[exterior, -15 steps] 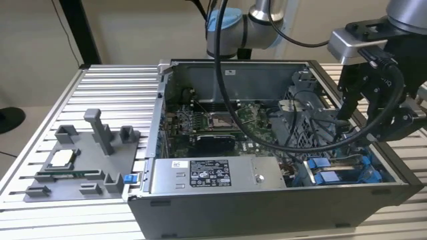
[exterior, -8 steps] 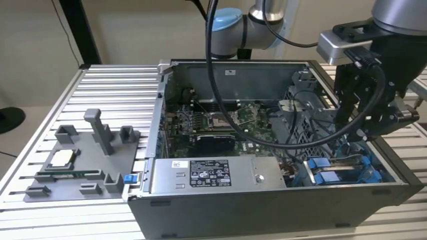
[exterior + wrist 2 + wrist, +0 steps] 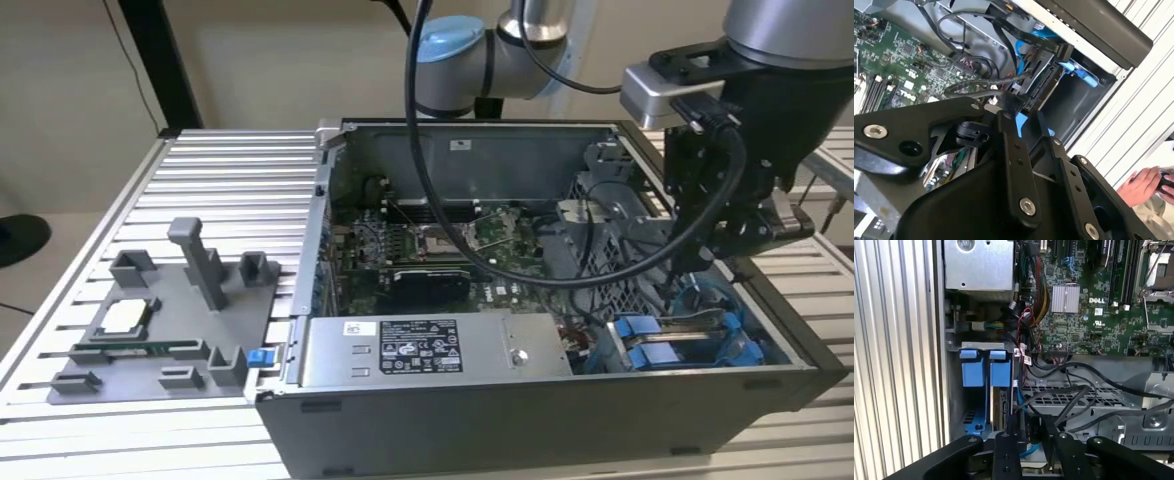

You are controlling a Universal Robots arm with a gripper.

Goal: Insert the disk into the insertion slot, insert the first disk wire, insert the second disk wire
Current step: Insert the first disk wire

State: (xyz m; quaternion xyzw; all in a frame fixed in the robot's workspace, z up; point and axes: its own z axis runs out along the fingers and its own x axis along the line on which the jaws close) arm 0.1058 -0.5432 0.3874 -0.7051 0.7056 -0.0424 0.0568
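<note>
Now at the drive bay: gripper low inside the open case

Seen in the exterior view, the open black-and-grey computer case (image 3: 534, 400) lies on a table of ribbed aluminium slats (image 3: 227, 190). The grey arm reaches down into the case at about three o'clock. The black gripper (image 3: 1033, 437) hangs just over the insertion slot (image 3: 981, 345), a narrow grey metal bay with bright blue tabs at about four o'clock in the case. The disk (image 3: 976, 426) stands edge-on inside that bay. Its bright blue plastic carrier frame shows between the grey walls, below the two blue tabs, and its silver face is turned out of sight. Whether the gripper is spread or closed, I cannot tell, since dark cables cross right at its tip.

A thin blue cable (image 3: 1019, 407) runs just beside the bay. In the second wrist view a black cable with a flat black plug (image 3: 1064, 51) ends near the blue frame; whether it is seated cannot be told. The grey power-supply box with stickers (image 3: 420, 350) lies at six o'clock in the case, and the green motherboard (image 3: 441, 245) is at its middle. A grey moulded parts tray (image 3: 160, 330) rests on the slats at nine o'clock, well apart from the gripper. A person's hand (image 3: 1144, 186) shows over the slats outside the case wall.
</note>
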